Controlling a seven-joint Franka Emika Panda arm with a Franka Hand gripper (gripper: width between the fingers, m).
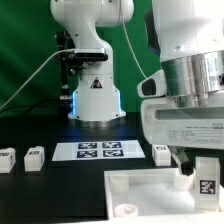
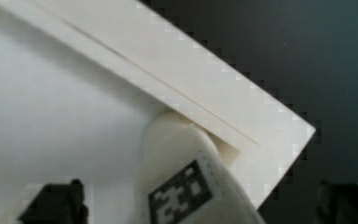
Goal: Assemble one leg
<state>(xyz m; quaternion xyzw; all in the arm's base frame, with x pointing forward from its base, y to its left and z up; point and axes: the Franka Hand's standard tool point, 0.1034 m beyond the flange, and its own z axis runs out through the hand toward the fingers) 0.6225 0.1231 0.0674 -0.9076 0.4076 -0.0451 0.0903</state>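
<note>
You see the gripper [image 1: 200, 172] low over the large white plate [image 1: 130, 183], its fingers [image 2: 55, 199] spread; the tagged leg [image 2: 190, 180] stands between them on the plate's corner, but you cannot tell whether either finger touches it

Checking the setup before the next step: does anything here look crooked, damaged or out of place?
Nothing stands out. The small white plastic leg with its marker tag stands upright at the large flat white plate, under the gripper; spare white blocks sit undisturbed beside the marker board.
</note>
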